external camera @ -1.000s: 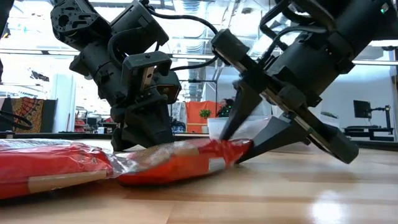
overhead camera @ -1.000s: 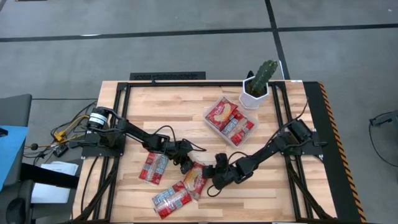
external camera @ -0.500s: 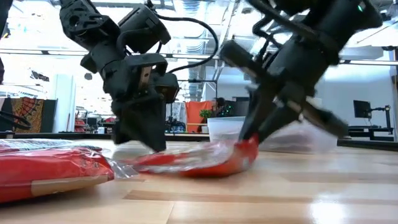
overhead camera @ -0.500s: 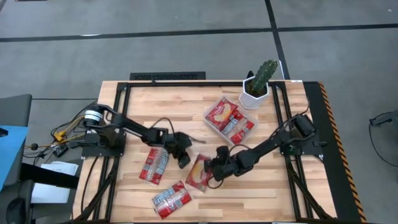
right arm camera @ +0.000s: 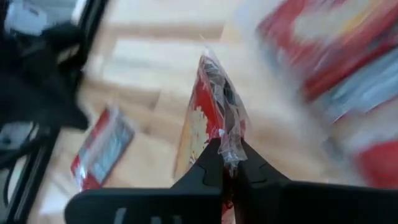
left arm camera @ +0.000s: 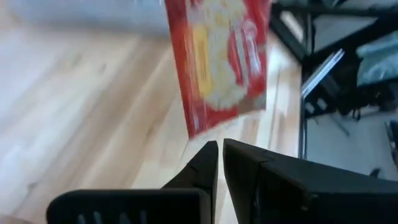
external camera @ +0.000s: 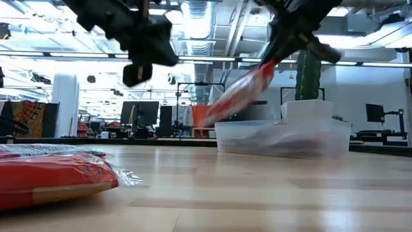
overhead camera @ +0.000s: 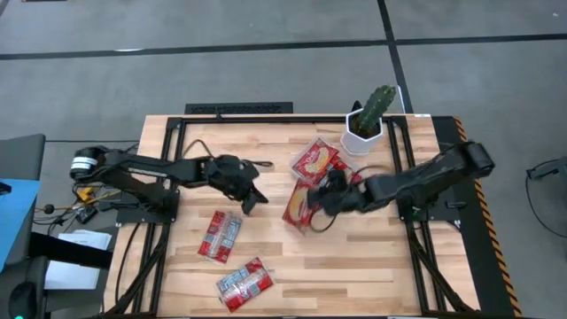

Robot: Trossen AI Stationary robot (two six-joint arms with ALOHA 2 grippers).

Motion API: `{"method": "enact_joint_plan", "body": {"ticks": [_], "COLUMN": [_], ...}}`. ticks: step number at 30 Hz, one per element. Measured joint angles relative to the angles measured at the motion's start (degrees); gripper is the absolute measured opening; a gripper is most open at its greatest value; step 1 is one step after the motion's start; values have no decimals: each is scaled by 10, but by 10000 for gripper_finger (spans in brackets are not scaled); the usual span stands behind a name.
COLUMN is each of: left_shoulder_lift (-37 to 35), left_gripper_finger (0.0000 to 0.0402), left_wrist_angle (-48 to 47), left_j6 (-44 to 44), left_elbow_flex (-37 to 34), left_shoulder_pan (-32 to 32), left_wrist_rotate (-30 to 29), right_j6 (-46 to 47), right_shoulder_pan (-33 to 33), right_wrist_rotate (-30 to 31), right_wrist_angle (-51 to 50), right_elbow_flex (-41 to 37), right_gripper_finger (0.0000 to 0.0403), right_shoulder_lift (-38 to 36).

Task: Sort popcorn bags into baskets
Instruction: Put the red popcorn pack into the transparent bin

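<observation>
The right gripper's fingers [right arm camera: 227, 163], clamped on a shiny red-and-white popcorn bag [overhead camera: 299, 206], have lifted it off the wooden desk [overhead camera: 266, 151] towards the clear plastic tray [overhead camera: 351, 197]; dropping it in looks next. The left gripper [overhead camera: 251, 200], fingers together, has risen clear of the desk.

Light was bright and even over the wooden table [overhead camera: 266, 151], with only faint shadows under the arms in the high view. In the low view, ceiling lamps in the far room glared white and left the arms dark against them; a lifted popcorn bag [external camera: 239, 90] was smeared by motion. Both wrist views were soft, and the clear basket [right arm camera: 336, 62] beyond the right arm's fingers was perhaps simply out of focus.
</observation>
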Motion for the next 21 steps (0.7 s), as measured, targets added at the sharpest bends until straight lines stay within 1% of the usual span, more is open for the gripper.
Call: {"method": "enact_joint_plan", "body": {"ticks": [3, 6, 7, 9, 12, 14, 17, 21], "left_shoulder_lift": [-40, -65, -74, -78, -82, -79, -79, -79], "left_gripper_finger": [14, 14, 14, 14, 14, 14, 14, 14], "left_wrist_angle": [-22, -35, -54, -55, -84, -83, -88, -88], "left_j6": [0, 2, 3, 7, 7, 7, 7, 7], "left_elbow_flex": [1, 2, 1, 1, 0, 1, 1, 1], "left_shoulder_pan": [1, 1, 2, 2, 3, 3, 3, 3], "left_wrist_rotate": [-33, -59, -64, -71, -83, -85, -86, -98], "right_j6": [-26, -28, -28, -18, -14, -14, 2, 17], "right_shoulder_pan": [-24, -41, -47, -56, -65, -75, -84, -91], "right_wrist_rotate": [21, 37, 41, 45, 53, 51, 49, 47], "right_wrist_angle": [-60, -150, -178, -232, -286, -277, -226, -130], "right_elbow_flex": [-2, -3, -3, -3, -5, -27, -89, -183], "right_gripper_finger": [13, 13, 13, 13, 13, 13, 13, 13], "right_shoulder_lift": [-68, -123, -139, -164, -188, -206, -244, -285]}}
